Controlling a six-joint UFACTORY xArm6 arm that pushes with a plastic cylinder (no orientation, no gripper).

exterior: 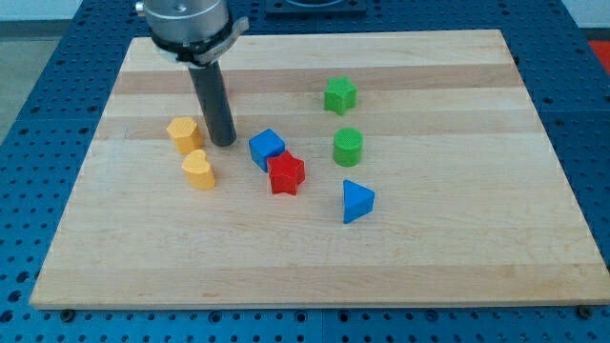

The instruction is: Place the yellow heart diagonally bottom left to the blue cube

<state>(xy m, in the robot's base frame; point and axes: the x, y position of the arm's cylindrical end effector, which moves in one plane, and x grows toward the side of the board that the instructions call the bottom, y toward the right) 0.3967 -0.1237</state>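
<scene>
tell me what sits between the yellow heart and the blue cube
Nothing: in the camera view, bare board separates the yellow heart from the blue cube. My tip stands just above that stretch.

Board (429, 257) pale wood, smooth; green cylinder (348, 147) ridged matt plastic; rod (214, 100) dark, matt.

There is just one camera, and it looks at my work from the front and from up high, tilted down. It faces the far edge of the wooden board (315, 267), which looks narrower at the view's top than at the view's bottom. The camera is close enough to show almost the whole board, with strips of the blue table (38, 86) around it on all sides. My rod comes down from the view's top left, and my tip (224, 143) shows clearly. The top of my arm is cut off by the picture's upper edge. No second view shares this scene.
</scene>
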